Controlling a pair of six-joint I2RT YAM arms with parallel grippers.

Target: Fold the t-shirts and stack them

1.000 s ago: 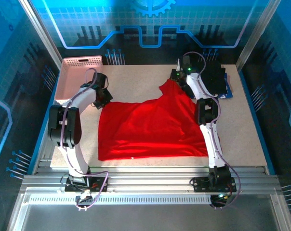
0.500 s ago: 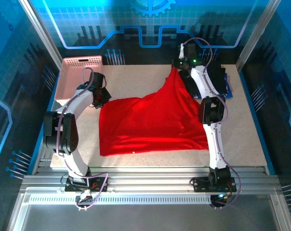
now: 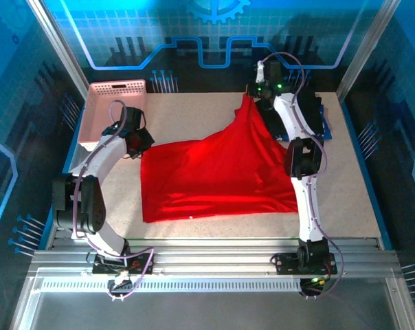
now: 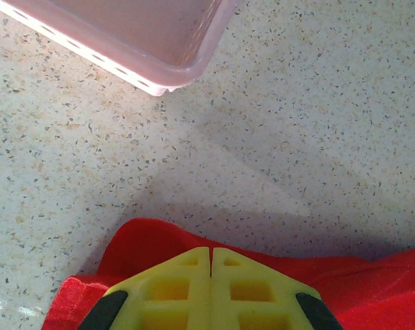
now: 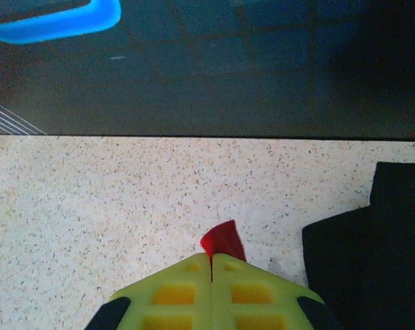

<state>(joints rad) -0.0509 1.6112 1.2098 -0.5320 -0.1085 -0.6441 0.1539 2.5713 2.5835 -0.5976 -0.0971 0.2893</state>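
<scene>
Right end effector [image 5: 211, 260], jaws pinched shut on a corner of the red t-shirt [image 3: 214, 179], holds it raised in a peak over the far bench [image 3: 194, 113]. Left end effector [image 4: 210, 253] clamps the other far corner, also raised. The cloth drapes limp and light, so corners and hems likely give the surest hold. Folded dark shirts [image 3: 310, 113] lie far right.

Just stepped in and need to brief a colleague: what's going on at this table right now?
Two robot arms are handling a bright red cloth t-shirt spread on the speckled table. The left pincer is shut on its left corner, lifted near the pink perforated plastic basket. The right pincer is shut on a far corner, held up in a peak beside the dark folded shirts. The red shirt is not yet folded.
</scene>
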